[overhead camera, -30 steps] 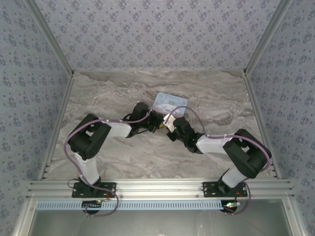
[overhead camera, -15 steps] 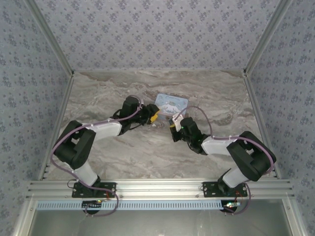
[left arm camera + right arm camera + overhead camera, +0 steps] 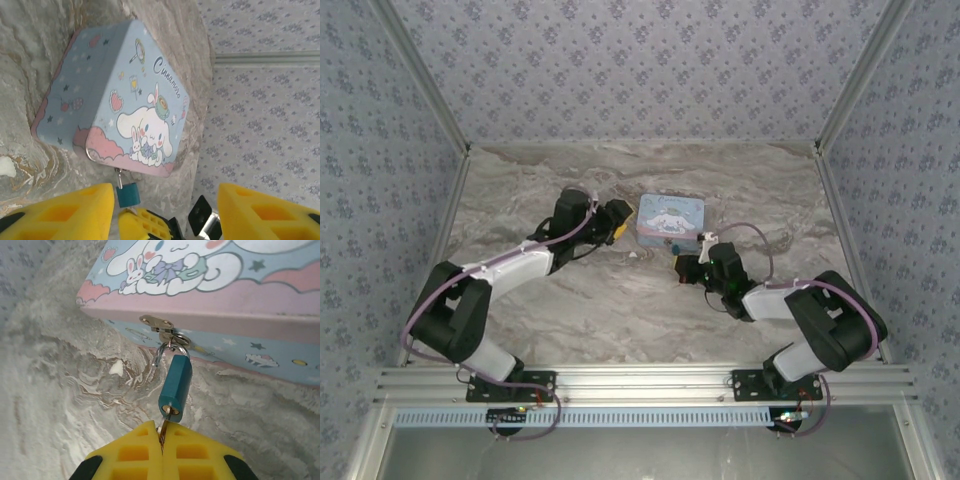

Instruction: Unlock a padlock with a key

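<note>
The padlock [image 3: 176,382] is a small teal block with a grey loop, hanging from the hasp [image 3: 161,324] on the front of a pastel-blue cartoon tin [image 3: 235,285]. One leg of the loop stands free of the teal body. The key [image 3: 164,427] sits in the keyhole at the padlock's underside, and my right gripper [image 3: 162,442] is shut on it. My left gripper [image 3: 162,215] is open, with nothing between its yellow fingers [image 3: 60,212]; it looks at the tin [image 3: 120,95] and the padlock [image 3: 128,194] from a short way off. From above, the left gripper [image 3: 620,222] is left of the tin [image 3: 670,217] and the right gripper [image 3: 683,262] is in front of it.
The marble-patterned table [image 3: 570,310] is walled with patterned panels on three sides. An aluminium rail [image 3: 640,382] runs along the near edge by the arm bases.
My left gripper has opened and drawn back to the left, away from the padlock. The right gripper has pulled slightly towards the near right, still shut on the key. The tin now shows whole.
</note>
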`<state>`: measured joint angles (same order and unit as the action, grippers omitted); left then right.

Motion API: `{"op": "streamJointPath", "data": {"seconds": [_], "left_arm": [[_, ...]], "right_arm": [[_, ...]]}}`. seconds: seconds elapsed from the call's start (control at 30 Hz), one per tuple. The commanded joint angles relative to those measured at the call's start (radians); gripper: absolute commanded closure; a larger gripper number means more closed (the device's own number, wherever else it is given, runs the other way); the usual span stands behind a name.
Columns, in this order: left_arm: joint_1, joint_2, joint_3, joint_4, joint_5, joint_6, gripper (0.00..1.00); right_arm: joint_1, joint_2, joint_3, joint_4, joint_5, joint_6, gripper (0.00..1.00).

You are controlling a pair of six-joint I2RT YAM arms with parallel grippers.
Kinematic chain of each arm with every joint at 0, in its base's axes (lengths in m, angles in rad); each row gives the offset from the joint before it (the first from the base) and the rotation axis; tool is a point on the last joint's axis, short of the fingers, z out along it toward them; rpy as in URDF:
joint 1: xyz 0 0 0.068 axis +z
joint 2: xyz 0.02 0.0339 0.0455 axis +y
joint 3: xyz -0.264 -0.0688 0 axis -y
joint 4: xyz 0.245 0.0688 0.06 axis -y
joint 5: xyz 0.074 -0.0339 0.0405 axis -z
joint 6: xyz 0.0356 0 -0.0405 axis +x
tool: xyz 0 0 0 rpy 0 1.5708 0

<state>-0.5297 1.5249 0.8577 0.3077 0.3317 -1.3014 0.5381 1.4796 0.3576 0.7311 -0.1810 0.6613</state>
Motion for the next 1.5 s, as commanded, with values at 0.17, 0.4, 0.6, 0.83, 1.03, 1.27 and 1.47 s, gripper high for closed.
{"op": "streamJointPath", "data": {"seconds": [0.17,0.4,0.6,0.83,1.03,1.27,1.47], "left_arm": [[0.021,-0.083,0.062,-0.043,-0.103,0.063,0.38],[0.036,-0.084,0.064,-0.051,-0.100,0.061,0.38],[0.046,-0.082,0.068,-0.061,-0.094,0.067,0.38],[0.051,-0.081,0.132,-0.185,-0.085,0.169,0.37],[0.058,-0.049,0.221,-0.345,-0.067,0.326,0.36],[0.091,0.047,0.251,-0.312,0.072,0.383,0.34],[0.093,0.140,0.298,-0.315,0.145,0.426,0.33]], "right_arm": [[-0.065,-0.008,-0.038,-0.013,-0.087,0.352,1.00],[-0.078,0.008,-0.010,-0.070,-0.150,0.481,0.98],[-0.082,0.008,0.002,-0.120,-0.148,0.499,0.78],[-0.089,-0.031,0.018,-0.231,-0.126,0.426,0.57],[-0.111,-0.135,0.019,-0.281,-0.097,0.261,0.34],[-0.138,-0.077,0.047,-0.071,-0.240,0.174,0.06],[-0.141,0.000,0.083,0.019,-0.229,0.159,0.00]]}}
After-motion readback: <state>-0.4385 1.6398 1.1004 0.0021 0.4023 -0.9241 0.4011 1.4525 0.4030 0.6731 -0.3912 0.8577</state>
